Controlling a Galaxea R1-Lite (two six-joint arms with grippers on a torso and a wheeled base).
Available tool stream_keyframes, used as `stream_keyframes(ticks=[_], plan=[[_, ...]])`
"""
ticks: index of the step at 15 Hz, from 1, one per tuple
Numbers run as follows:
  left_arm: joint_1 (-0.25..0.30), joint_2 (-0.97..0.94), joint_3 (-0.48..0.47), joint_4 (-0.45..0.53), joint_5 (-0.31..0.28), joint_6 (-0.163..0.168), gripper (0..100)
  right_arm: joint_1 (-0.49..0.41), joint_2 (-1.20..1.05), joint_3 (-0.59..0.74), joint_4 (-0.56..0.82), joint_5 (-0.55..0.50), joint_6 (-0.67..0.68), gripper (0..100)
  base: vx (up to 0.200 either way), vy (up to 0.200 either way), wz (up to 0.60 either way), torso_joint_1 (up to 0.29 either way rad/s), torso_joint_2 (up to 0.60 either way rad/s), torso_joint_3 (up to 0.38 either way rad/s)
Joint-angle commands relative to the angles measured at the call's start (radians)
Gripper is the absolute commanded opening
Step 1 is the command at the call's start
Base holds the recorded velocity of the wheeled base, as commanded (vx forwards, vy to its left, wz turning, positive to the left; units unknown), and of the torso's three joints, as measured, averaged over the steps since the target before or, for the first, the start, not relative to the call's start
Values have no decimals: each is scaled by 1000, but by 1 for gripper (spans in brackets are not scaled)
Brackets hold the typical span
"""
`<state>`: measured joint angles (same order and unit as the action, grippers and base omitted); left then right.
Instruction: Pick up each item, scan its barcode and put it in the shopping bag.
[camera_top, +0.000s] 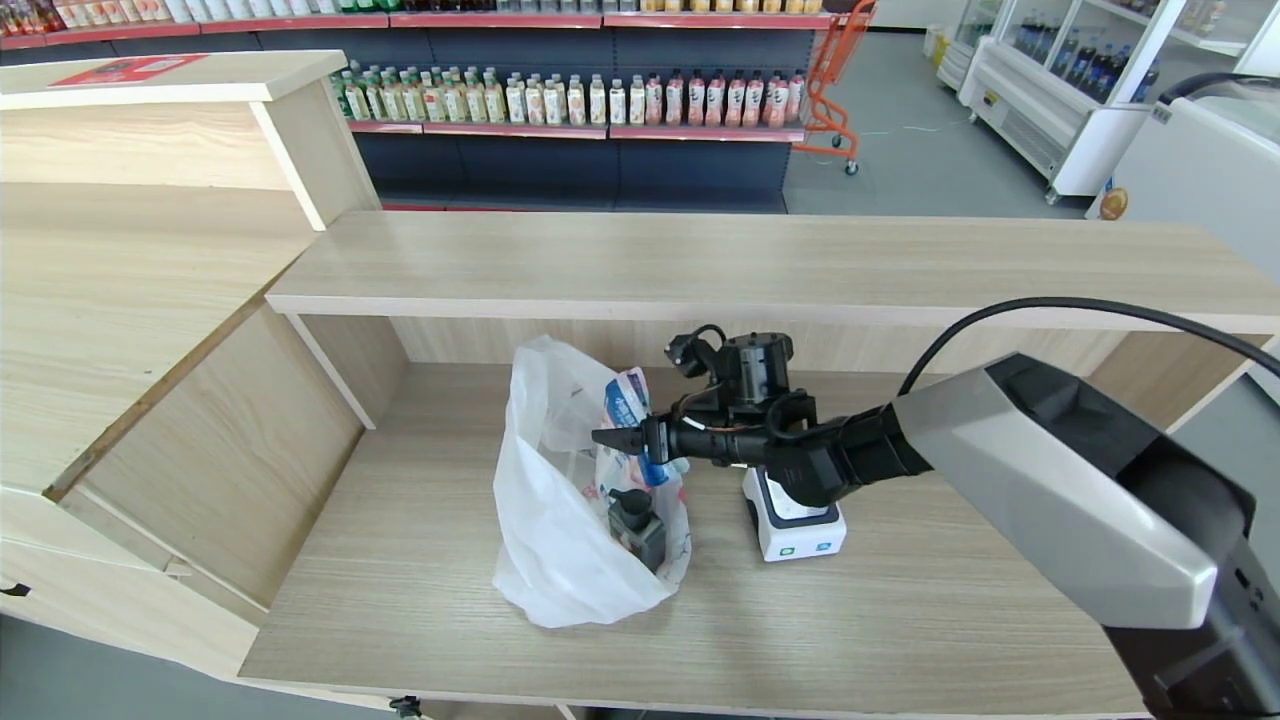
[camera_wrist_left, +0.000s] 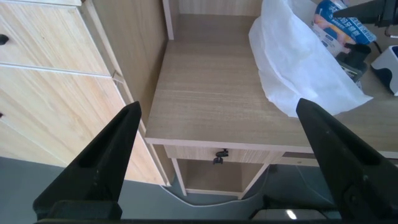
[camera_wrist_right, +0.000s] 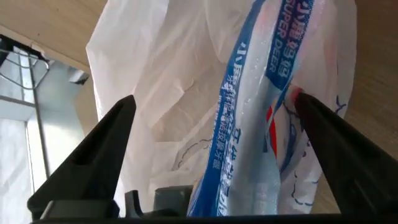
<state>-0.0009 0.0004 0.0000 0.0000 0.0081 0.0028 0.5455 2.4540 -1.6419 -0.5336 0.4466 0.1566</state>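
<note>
Right hand (camera_top: 612, 438) over the mouth of the bag (camera_top: 560, 540), which stands mid-worktop (camera_top: 900, 600) just left of the scanner (camera_top: 790, 515); its fingers are spread wide to either side of a blue-and-white packet (camera_top: 627, 398) that stands upright in the bag's far right side above a dark pump bottle (camera_top: 635, 525). The left hand (camera_wrist_left: 217, 155), also wide, hangs off the worktop's near left edge. Risks: the packet stands high at the rim and may tip out, and the limp film may catch on a finger and pull the bag over.
</note>
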Motion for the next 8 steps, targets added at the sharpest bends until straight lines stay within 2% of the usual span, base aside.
stream_keyframes(ticks=[1, 5, 8], plan=[[-1, 0, 0, 0, 0, 0, 100, -12, -72, 25, 14, 1, 84, 100, 0, 0, 0, 0, 0, 0], [1, 0, 0, 0, 0, 0, 100, -35, -208, 129, 6, 1, 313, 100, 0, 0, 0, 0, 0, 0], [1, 0, 0, 0, 1, 0, 100, -67, -388, 375, -2, 1, 343, 100, 0, 0, 0, 0, 0, 0]])
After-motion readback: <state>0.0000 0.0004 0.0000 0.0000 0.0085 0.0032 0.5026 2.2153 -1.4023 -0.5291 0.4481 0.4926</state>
